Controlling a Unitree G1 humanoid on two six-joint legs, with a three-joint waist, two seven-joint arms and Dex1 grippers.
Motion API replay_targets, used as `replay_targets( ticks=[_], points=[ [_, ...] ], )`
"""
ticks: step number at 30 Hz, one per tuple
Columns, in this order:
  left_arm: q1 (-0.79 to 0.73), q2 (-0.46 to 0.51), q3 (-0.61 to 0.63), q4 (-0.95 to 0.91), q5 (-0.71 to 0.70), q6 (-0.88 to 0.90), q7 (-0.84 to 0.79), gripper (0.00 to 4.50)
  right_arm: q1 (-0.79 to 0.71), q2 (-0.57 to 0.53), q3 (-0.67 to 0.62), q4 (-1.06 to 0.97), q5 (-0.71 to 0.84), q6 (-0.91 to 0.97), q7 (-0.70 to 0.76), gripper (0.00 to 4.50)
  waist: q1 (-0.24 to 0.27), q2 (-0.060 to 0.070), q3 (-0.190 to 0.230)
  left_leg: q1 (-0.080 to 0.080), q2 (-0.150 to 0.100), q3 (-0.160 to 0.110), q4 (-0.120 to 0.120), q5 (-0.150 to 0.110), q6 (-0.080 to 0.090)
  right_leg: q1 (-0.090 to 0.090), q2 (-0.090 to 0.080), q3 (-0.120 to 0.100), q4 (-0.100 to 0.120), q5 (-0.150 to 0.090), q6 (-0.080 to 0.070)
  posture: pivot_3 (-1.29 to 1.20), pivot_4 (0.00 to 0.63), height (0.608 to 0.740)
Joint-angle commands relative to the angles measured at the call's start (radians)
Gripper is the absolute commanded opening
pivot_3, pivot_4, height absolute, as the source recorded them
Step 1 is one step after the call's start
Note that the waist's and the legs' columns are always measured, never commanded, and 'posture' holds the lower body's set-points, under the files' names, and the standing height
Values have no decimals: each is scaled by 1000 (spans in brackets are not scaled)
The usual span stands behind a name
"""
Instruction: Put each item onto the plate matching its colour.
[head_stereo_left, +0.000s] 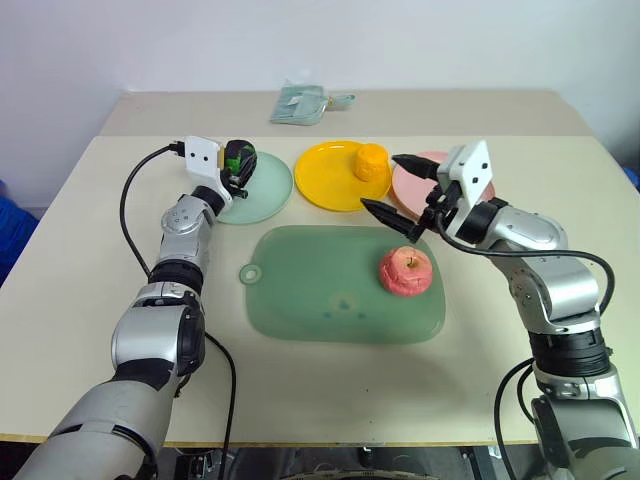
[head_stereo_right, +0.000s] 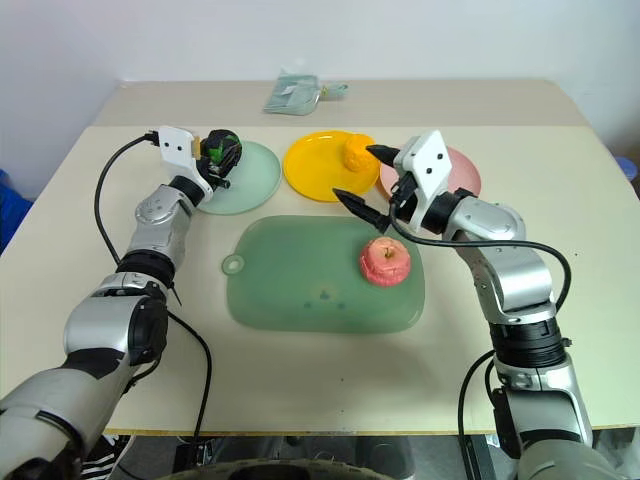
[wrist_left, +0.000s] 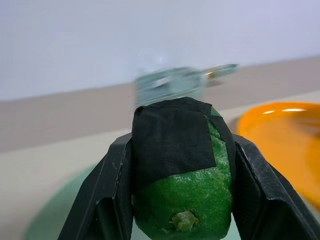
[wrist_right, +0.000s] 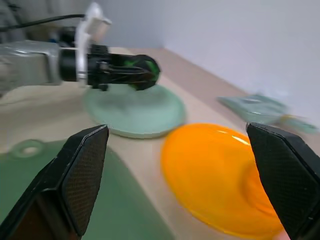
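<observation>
My left gripper is shut on the green fruit partly wrapped in black tape and holds it over the mint green plate. The orange tangerine sits on the yellow plate. On the green cutting board lies the pink-red apple, near its right end. My right gripper stands open above the board's far right corner, just above the apple, with nothing between its fingers. The pink plate is partly hidden behind that gripper.
A pale green dustpan lies at the table's far edge. Black cables run along both arms. Bare beige tabletop surrounds the board in front and on both sides.
</observation>
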Motion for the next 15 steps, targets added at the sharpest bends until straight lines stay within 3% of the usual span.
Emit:
replay_targets(
  ticks=[1, 3, 4, 9, 11, 15],
  points=[
    [-20, -3, -2, -15, 24, -23, 62, 2344, 3, -17, -6, -72, 55, 20, 59, 4500, -1, 0, 0, 0, 0, 0, 1, 0, 0, 0, 0, 0, 0, 1, 1, 0, 150, 740],
    [-15, -1, 2, -15, 26, -20, 73, 2344, -1, -17, -10, -64, 39, 14, 54, 4500, -3, 0, 0, 0, 0, 0, 2, -1, 1, 0, 0, 0, 0, 1, 2, 0, 150, 740],
    [-13, 4, -2, -14, 34, -22, 81, 2597, -5, -17, -12, -56, 30, 11, 50, 4500, -4, 0, 0, 0, 0, 0, 2, -1, 1, 0, 0, 0, 0, 1, 2, 0, 150, 740],
    [-8, 4, -5, -46, 25, -52, -1, 4485, -8, -27, -21, -46, 29, 15, 55, 4500, -3, 0, 0, -1, 0, 0, 2, -1, 1, 0, 0, 0, 0, 1, 2, 0, 150, 740],
    [-4, 2, 23, -91, -42, -59, -128, 4485, 0, -45, -31, -50, 47, 38, 70, 4500, -3, 0, 0, -1, 0, 0, 2, -1, 1, 0, 0, 0, 0, 1, 2, 0, 150, 740],
    [88, 15, 29, -348, -264, 112, -601, 4485, 56, -140, -64, -92, 134, 140, 161, 4500, -4, 0, 0, -2, 0, 0, 2, -1, 1, 0, 0, 0, -1, 1, 2, 0, 150, 740]
  ],
)
